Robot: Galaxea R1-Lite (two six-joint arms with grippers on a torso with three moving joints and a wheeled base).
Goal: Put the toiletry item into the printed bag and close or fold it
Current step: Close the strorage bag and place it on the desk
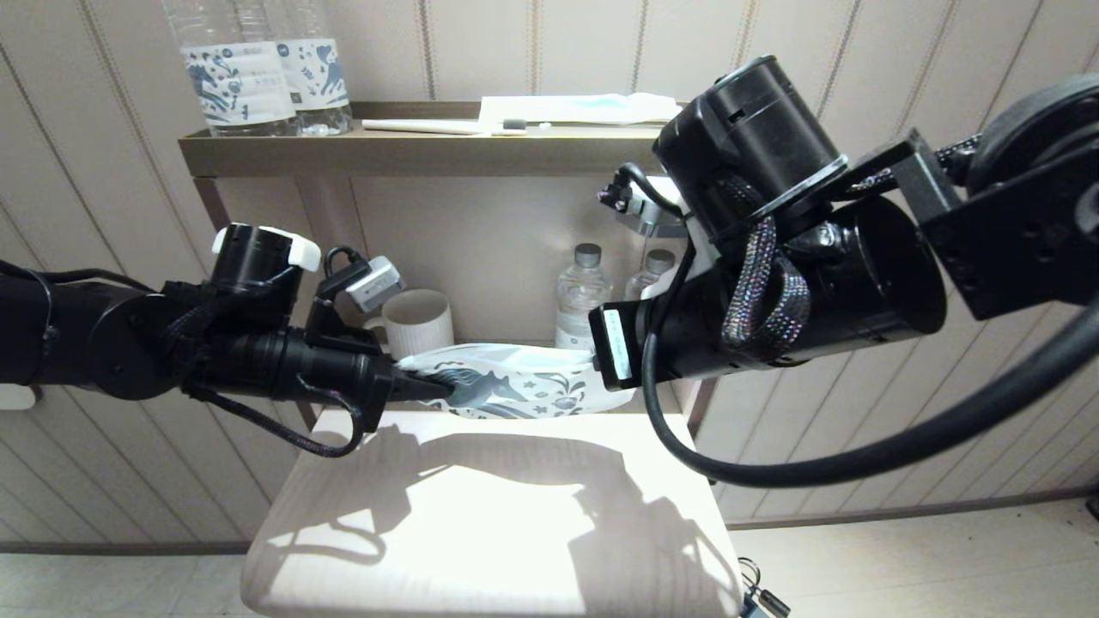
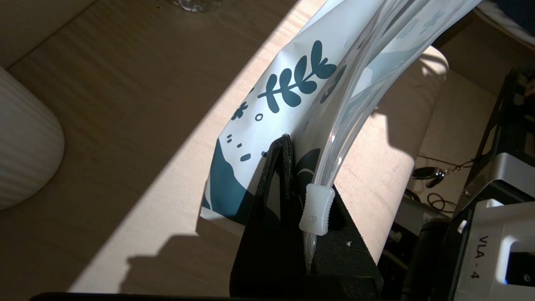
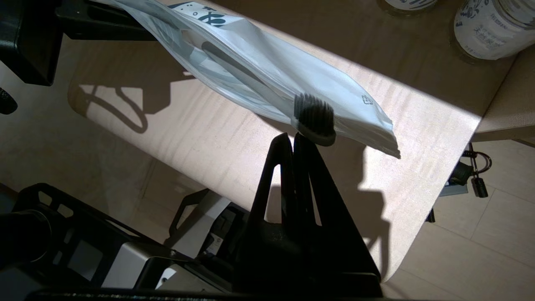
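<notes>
The printed bag [image 1: 524, 390] hangs lengthwise a little above the pale table [image 1: 481, 515], between my two arms. My left gripper [image 2: 286, 142] is shut on the bag's [image 2: 292, 83] end corner, right beside the white zip slider [image 2: 316, 207]; the zip edge gapes. The toiletry item's grey handle [image 3: 246, 75] lies inside the bag [image 3: 359, 113], and its dark bristle head [image 3: 314, 117] sticks out at the edge. My right gripper [image 3: 292, 138] is shut, with its tips right under that head. In the head view the right arm hides its own fingers.
A ribbed mug [image 1: 421, 322] and two small bottles [image 1: 584, 292] stand at the back of the table. The upper shelf holds labelled bottles [image 1: 258, 77], a white-handled toothbrush [image 1: 446, 127] and a flat packet [image 1: 584, 107].
</notes>
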